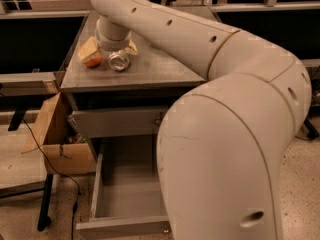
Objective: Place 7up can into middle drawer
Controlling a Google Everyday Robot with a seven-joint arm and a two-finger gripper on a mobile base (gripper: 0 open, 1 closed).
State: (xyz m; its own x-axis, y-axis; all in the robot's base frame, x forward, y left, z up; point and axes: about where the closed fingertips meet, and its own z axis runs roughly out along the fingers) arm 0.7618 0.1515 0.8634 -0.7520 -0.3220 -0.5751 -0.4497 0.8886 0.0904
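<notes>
Silvery 7up can on the grey cabinet top, its round end toward the camera; orange just beside it, partly under one finger; gripper directly above the can, tan fingers spread wider than the can, not clamped on it; middle drawer below, pulled out, well apart from the can; cardboard box beside the cabinet.

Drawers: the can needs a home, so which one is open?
The middle drawer, pulled out below; the drawer front above it is shut. The gripper is at the 7up can.
</notes>
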